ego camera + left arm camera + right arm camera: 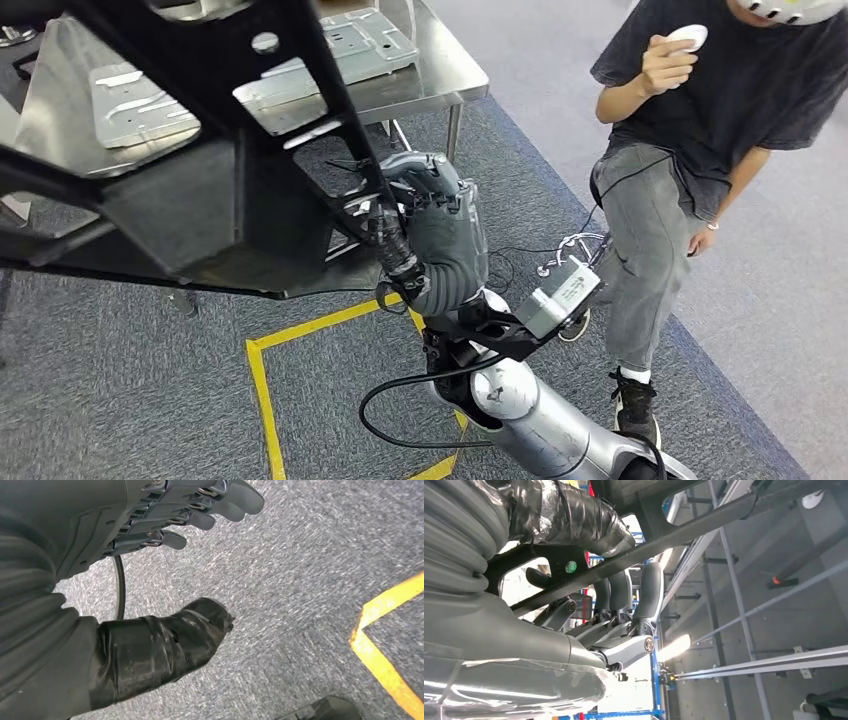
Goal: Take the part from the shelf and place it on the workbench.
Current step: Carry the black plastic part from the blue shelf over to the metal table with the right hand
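Observation:
The part (200, 190) is a big black frame of flat struts, raised close in front of the head view. My right hand (440, 215) grips one of its struts from the right side. In the right wrist view the fingers (644, 587) curl around a black bar of the part (704, 522), and the taped thumb (574, 515) lies on the bar's other side. Behind the part stands the steel workbench (445, 75), with silver metal plates (350, 45) lying on it. My left hand (90, 540) hangs over the grey carpet, fingers apart and holding nothing.
A person (690, 150) in a dark shirt and grey trousers stands close on the right, holding a small white object up. Yellow tape (262, 390) marks a square on the carpet below the part. Cables trail on the floor near the workbench leg (453, 130).

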`<state>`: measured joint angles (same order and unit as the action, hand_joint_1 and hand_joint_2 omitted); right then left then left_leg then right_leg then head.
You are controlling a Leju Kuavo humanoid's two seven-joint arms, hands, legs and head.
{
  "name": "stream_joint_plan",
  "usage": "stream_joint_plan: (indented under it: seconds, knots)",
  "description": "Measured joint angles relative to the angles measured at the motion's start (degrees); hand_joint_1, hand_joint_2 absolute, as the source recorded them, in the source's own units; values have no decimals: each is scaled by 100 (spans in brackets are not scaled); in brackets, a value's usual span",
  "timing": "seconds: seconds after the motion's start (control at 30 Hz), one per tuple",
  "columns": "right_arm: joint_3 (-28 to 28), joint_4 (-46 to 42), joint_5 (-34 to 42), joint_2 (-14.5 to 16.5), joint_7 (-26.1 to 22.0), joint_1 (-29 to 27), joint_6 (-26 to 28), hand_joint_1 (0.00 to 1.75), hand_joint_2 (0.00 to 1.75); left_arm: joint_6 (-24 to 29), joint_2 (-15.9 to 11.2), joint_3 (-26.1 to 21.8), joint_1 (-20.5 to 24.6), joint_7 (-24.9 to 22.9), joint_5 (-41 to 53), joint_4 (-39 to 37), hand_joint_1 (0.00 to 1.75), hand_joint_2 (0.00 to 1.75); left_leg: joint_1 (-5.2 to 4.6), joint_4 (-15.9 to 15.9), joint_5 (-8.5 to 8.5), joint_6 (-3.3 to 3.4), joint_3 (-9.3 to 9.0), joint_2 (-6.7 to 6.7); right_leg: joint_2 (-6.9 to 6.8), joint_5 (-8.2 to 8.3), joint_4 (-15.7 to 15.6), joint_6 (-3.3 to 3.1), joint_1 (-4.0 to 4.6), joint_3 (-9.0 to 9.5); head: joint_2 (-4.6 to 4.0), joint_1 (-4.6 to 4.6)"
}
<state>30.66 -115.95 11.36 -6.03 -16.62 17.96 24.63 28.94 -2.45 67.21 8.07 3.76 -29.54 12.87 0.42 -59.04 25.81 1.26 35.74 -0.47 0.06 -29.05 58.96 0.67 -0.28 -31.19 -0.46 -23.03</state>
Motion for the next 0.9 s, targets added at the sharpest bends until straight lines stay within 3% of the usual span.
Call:
stream_joint_plan:
  seconds: [0.07, 0.17, 0.2, 0.23, 0.3, 0.37, 0.53, 0.57, 0.63, 0.7, 0.73, 0.77, 0.83, 0.9]
  knots:
    - [0, -2, 0, 0, -1, 6, 0, 175, 175, 0, 3, 0, 4, -1, 2, 0, 0, 175, 26, 66, 9, 68, -76, 3, 0, -187, 366, 39, -5, -167, 0, 114]
    - [0, 1, 2, -2, -2, -5, 0, 175, 175, -1, 0, 0, 17, -19, 5, 0, 0, 175, 16, 83, 62, 128, -135, 7, 0, -535, 1436, 72, -33, -805, 0, 255]
    - [-1, 2, 4, -2, -2, -10, 0, 175, 175, -2, -1, 0, 15, -27, 5, 0, 0, 175, 15, 82, 84, 131, -156, 5, -1, -495, 1578, 82, -46, -938, 0, 289]
    - [-2, 3, 6, -2, -2, -13, 0, 175, 175, -3, 2, 0, 12, -31, 5, 0, 0, 175, 15, 78, 110, 125, -187, 0, -1, -334, 1493, 91, -62, -960, 0, 327]
    - [-1, 5, 14, -2, -2, -13, -1, 175, 175, -4, 14, 0, 5, -37, 5, 0, 0, 175, 20, 61, 183, 94, -264, -14, -2, 152, 840, 94, -91, -752, 0, 414]
    - [-1, 10, 26, -2, -2, -10, -3, 175, 175, -2, 23, 0, 11, -40, 4, 0, 0, 175, 6, 24, 254, 29, -299, -29, 0, 389, 252, 77, -83, -507, 0, 486]
    - [-2, 14, 40, -2, -3, 3, -18, 175, 175, 3, 23, 0, 33, -46, -2, 0, 0, 175, 27, -80, 377, -148, -295, -6, 23, 314, 37, -73, -56, -348, 0, 587]
    - [-1, 14, 42, -1, -3, 13, -19, 175, 175, 3, 25, 0, 38, -51, -1, 0, 0, 175, 31, -288, 469, -172, -198, 2, 15, 302, 18, -109, -64, -310, 0, 594]
    - [-1, 16, 47, 0, -4, 28, -19, 175, 175, -1, 37, 0, 38, -64, 3, 0, 0, 175, 36, -994, 716, -202, 202, 9, -1, 261, 12, -166, -52, -262, 0, 597]
    - [-1, 18, 62, 0, -4, 26, -17, 175, 175, -4, 50, 0, 28, -85, 7, 0, 0, 175, 37, -1527, 785, -209, 584, 9, 3, 215, 13, -195, -28, -219, 0, 602]
    - [0, 19, 73, 0, -4, 24, -18, 175, 175, -7, 55, 0, 24, -95, 7, 0, 0, 175, 34, -1513, 670, -198, 638, 9, 10, 187, 14, -199, -19, -188, 0, 603]
    - [0, 20, 86, 0, -4, 23, -19, 175, 175, -9, 56, 0, 22, -102, 7, 0, 0, 175, 27, -1272, 460, -174, 571, 9, 18, 154, 14, -196, -12, -145, 0, 603]
    - [0, 20, 104, 0, -8, 26, -21, 175, 175, -38, 53, -1, 30, -116, -16, 0, 0, 175, -9, -510, 75, -93, 260, 13, 24, 77, 10, -168, 0, -54, 0, 605]
    - [0, 20, 116, 0, -13, 30, -25, 175, 175, -118, 48, -5, 50, -132, -78, 0, 0, 175, -58, -40, -6, -15, 33, 17, 26, 21, -20, -103, 1, 12, 0, 617]
